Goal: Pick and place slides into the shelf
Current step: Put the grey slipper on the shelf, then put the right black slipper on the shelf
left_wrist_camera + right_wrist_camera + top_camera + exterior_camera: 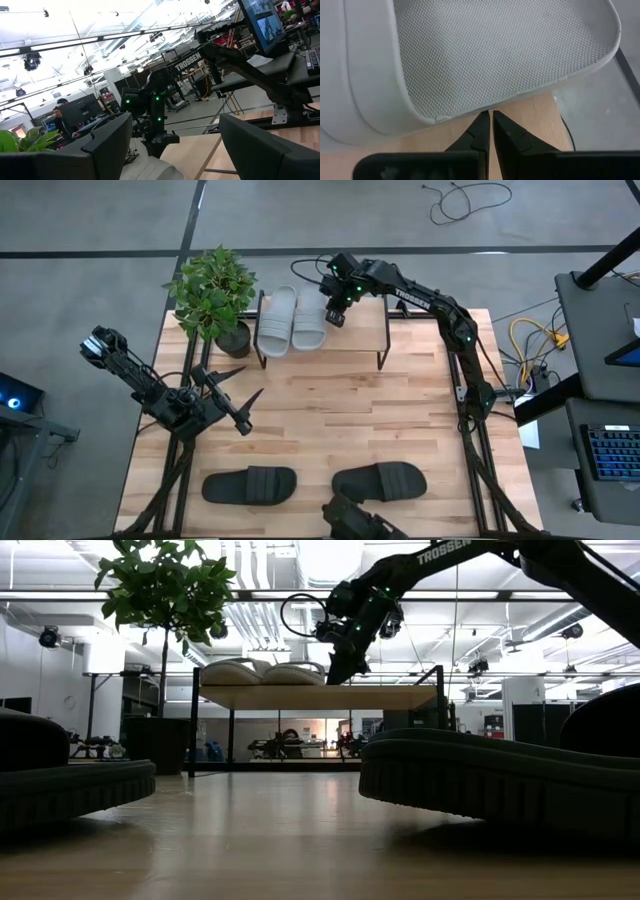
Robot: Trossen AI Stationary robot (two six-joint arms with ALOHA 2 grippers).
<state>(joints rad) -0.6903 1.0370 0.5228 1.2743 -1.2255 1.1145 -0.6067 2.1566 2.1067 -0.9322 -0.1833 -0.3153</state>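
Two light grey slides [277, 320] [308, 320] lie side by side, soles down, on the shelf's [365, 330] wooden top at the table's far side; the low view shows them [265, 672] on the board. My right gripper [336, 316] is shut, slanting down just right of the right-hand grey slide [495, 55]. Two black slides [250, 485] [380, 480] rest flat near the table's front edge. My left gripper [250, 380] hangs open above the table's left part, nothing between its fingers. My right gripper's shut fingertips [482, 122] stand at the lower edge of the right-hand grey slide's long side rim [470, 111], between strap and heel. They come slanting down from the table's right, beside the slide. Whether they touch the rim, I cannot tell. The slide lies flat on the shelf's top.
A potted plant [212, 295] stands at the far left, close to the shelf's left end. The right half of the shelf's top is bare wood. The middle of the table [340, 420] is bare between the shelf and the black slides.
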